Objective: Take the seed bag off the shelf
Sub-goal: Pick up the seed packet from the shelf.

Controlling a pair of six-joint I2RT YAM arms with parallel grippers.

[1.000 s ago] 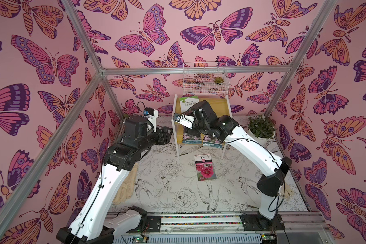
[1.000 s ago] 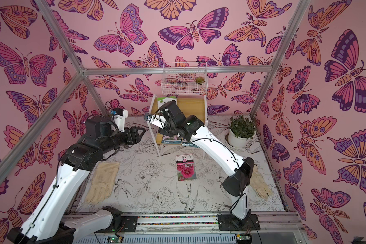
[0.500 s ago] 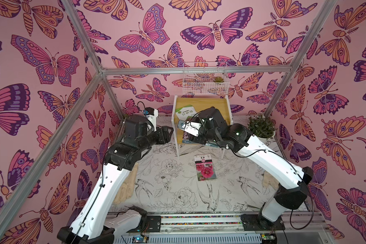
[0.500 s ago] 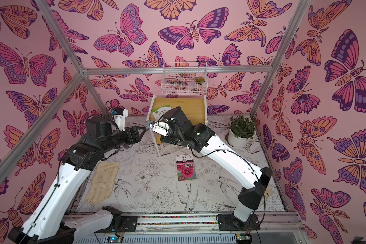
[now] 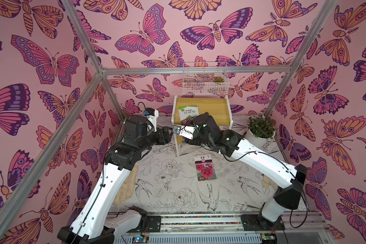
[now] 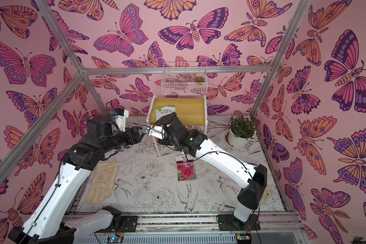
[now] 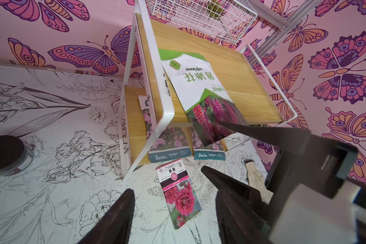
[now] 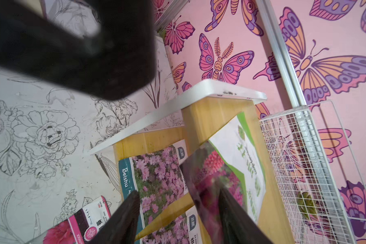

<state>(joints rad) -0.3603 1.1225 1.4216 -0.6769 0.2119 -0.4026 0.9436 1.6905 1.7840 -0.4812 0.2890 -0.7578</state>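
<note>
shelf (image 5: 211,105): green seed bag (image 5: 186,112) top tier, 2 pkts lower.

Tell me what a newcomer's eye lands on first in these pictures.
First the loud pink butterfly wallpaper on every wall. Then the two arms meeting at the yellow shelf against the back wall, where the right gripper has a finger on the green-and-white seed bag overhanging the top tier. A red-flowered seed packet lies on the floral mat in front.
</note>
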